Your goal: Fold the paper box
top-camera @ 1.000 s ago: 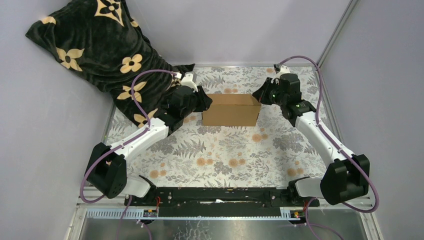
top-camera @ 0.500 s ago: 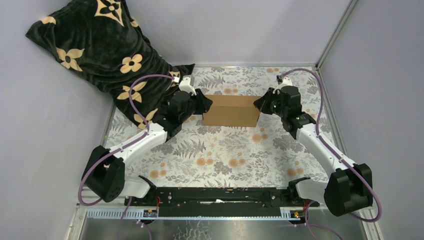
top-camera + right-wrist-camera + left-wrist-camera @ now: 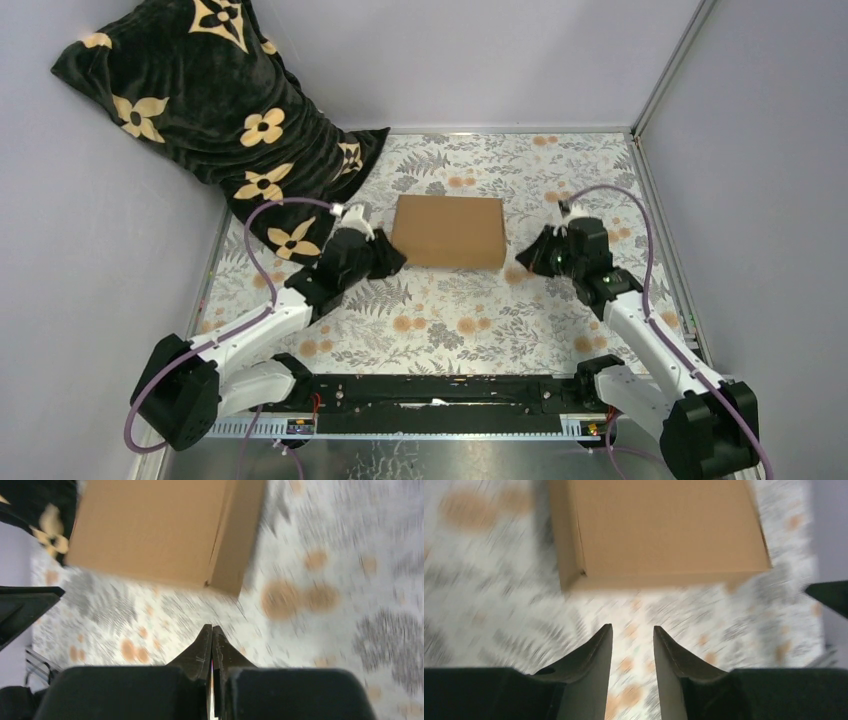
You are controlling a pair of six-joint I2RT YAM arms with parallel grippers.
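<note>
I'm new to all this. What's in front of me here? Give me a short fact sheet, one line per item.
paper box: brown cardboard, closed, tipping down on the table, nothing touching it
left gripper: open, empty, off the box's near left corner
right gripper: shut, empty, off the box's near right corner
table: covered in a floral print
cushion: black with flowers, far left corner, apart from the box

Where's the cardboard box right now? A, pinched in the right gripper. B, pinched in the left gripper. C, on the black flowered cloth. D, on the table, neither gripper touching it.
D: the paper box is tipping down on the table, with a gap to the left gripper and the right gripper in their wrist views.
</note>
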